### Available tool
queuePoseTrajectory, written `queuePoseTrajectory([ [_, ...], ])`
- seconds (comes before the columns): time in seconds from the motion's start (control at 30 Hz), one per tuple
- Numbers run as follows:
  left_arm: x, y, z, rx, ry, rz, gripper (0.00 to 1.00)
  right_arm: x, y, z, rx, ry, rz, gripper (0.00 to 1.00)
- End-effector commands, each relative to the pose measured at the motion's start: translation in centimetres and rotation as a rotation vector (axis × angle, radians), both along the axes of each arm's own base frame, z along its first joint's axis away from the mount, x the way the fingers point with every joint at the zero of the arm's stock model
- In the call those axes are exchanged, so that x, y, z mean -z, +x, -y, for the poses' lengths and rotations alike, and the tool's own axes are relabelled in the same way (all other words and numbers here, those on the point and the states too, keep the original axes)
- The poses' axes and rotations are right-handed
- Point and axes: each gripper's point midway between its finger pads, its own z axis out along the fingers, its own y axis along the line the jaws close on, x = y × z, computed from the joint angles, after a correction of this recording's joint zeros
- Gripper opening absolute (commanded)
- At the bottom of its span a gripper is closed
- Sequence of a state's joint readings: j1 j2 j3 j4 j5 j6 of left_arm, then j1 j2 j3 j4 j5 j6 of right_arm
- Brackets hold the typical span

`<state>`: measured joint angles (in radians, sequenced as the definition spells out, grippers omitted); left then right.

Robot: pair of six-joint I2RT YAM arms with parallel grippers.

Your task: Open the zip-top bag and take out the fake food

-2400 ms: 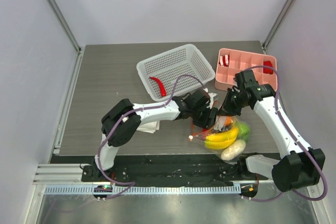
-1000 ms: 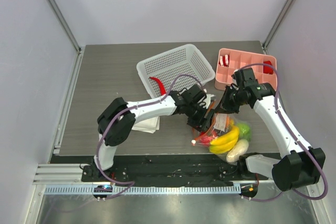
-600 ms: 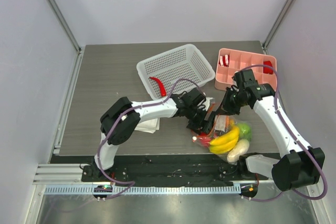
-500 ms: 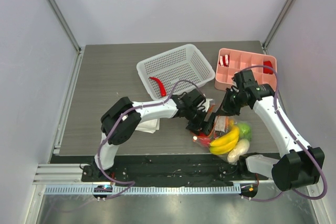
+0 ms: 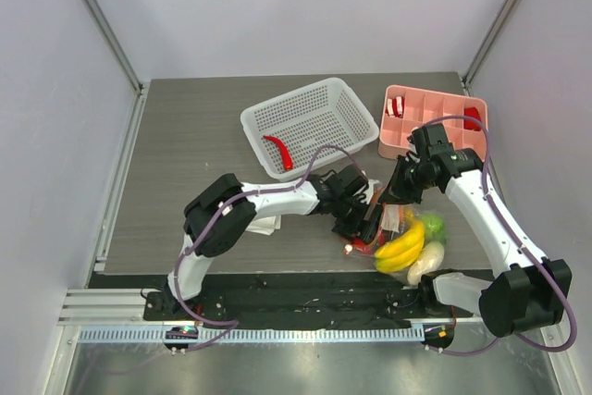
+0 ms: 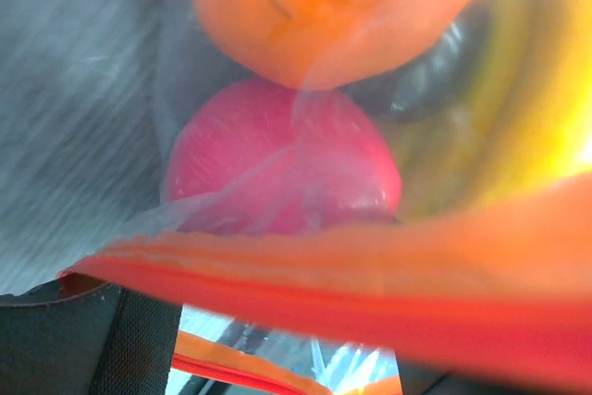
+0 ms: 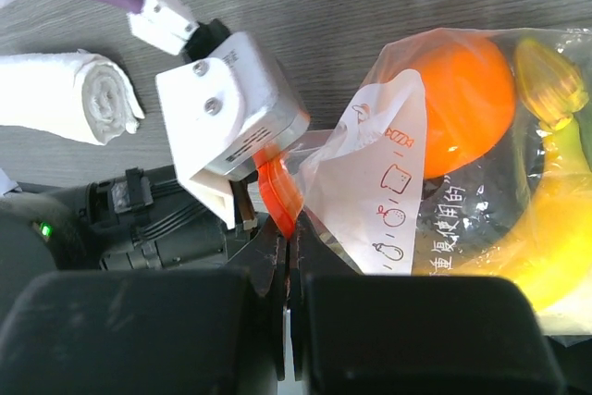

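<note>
Right gripper (image 7: 289,245) pressed together on zip-top bag (image 7: 388,164) orange lip. Left gripper (image 5: 367,221) is wide open in the bag mouth, so we judge both are parting the mouth. Bag near table (image 5: 185,154) front edge, fake food (image 5: 404,245) inside.

I work in a robot lab, inside a small test cell. Plain white panels (image 5: 305,6) close it on the left, right and far sides, with bare metal posts (image 5: 102,20) at the corners. My two arms (image 5: 268,196) are bolted to a black plate (image 5: 305,289) at the near edge of a grey table (image 5: 194,136), next to an aluminium rail (image 5: 102,304). Purple cables (image 5: 181,256) run along them. A white basket (image 5: 296,97) and a pink tray (image 5: 435,92) stand on the far side.
</note>
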<state>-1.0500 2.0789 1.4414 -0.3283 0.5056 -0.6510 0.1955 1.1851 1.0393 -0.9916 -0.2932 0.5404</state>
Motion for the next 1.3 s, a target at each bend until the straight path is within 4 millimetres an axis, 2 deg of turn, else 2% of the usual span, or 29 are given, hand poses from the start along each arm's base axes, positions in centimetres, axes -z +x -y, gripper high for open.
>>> queuePoseTrajectory([
  [0.0,-1.1,2.8,-1.2,-0.080,0.065,0.192,0.33,-1.2,0.9,-0.3,-0.007,0.020,0.076,0.01],
  [0.1,-1.8,3.4,-2.4,-0.096,0.097,0.254,0.19,-1.2,0.8,-0.1,-0.018,0.004,0.087,0.01],
  [0.13,-3.0,3.6,-2.7,-0.100,0.081,0.279,0.15,-1.2,0.8,0.0,-0.018,-0.001,0.092,0.01],
  [0.23,-4.5,4.1,-4.1,-0.110,0.088,0.342,0.07,-1.3,0.7,0.0,-0.023,0.000,0.093,0.01],
  [0.47,-8.0,4.6,-5.1,-0.111,0.049,0.418,0.03,-1.2,0.9,0.1,-0.029,-0.006,0.102,0.01],
  [0.63,-9.5,5.3,-5.8,-0.120,0.034,0.442,0.00,-1.7,1.4,0.0,-0.020,-0.001,0.117,0.01],
  [0.77,-11.8,7.8,-7.1,-0.185,0.002,0.452,0.00,-2.1,2.0,-0.1,-0.013,-0.004,0.122,0.01],
  [0.8,-13.3,9.5,-7.8,-0.234,-0.024,0.462,0.00,-2.2,2.2,-0.1,-0.013,-0.004,0.125,0.01],
  [0.87,-14.9,11.5,-8.6,-0.275,-0.054,0.470,0.00,-1.9,2.3,-0.1,-0.008,-0.007,0.112,0.01],
  [0.9,-15.7,13.5,-9.8,-0.317,-0.057,0.480,0.00,-1.8,2.4,-0.2,-0.007,-0.005,0.106,0.01],
  [0.93,-17.0,14.8,-9.9,-0.339,-0.080,0.490,0.00,-1.7,2.4,-0.2,-0.008,-0.005,0.103,0.01],
  [0.97,-17.5,15.8,-10.1,-0.349,-0.093,0.480,0.00,-1.6,2.5,-0.2,-0.005,-0.003,0.097,0.01],
  [1.0,-17.8,17.7,-11.4,-0.395,-0.083,0.479,0.00,-1.7,2.6,-0.2,-0.003,-0.002,0.100,0.01],
  [1.03,-18.4,19.4,-11.5,-0.422,-0.081,0.490,0.00,-1.8,2.7,-0.3,-0.003,-0.001,0.102,0.01],
  [1.1,-18.0,21.6,-12.5,-0.479,-0.052,0.460,0.00,-2.3,3.0,-0.4,-0.004,0.005,0.109,0.01],
  [1.13,-17.4,24.4,-13.1,-0.528,-0.034,0.444,0.00,-2.6,3.0,-0.5,-0.004,0.008,0.109,0.01],
  [1.2,-15.7,26.1,-14.3,-0.567,0.038,0.377,0.00,-3.2,3.5,-0.7,-0.005,0.015,0.116,0.01],
  [1.23,-15.0,28.5,-14.8,-0.610,0.057,0.368,0.00,-3.5,3.6,-0.7,-0.005,0.020,0.117,0.01],
  [1.27,-14.3,29.4,-15.0,-0.621,0.069,0.356,0.01,-3.7,3.7,-0.8,-0.003,0.024,0.118,0.01],
])
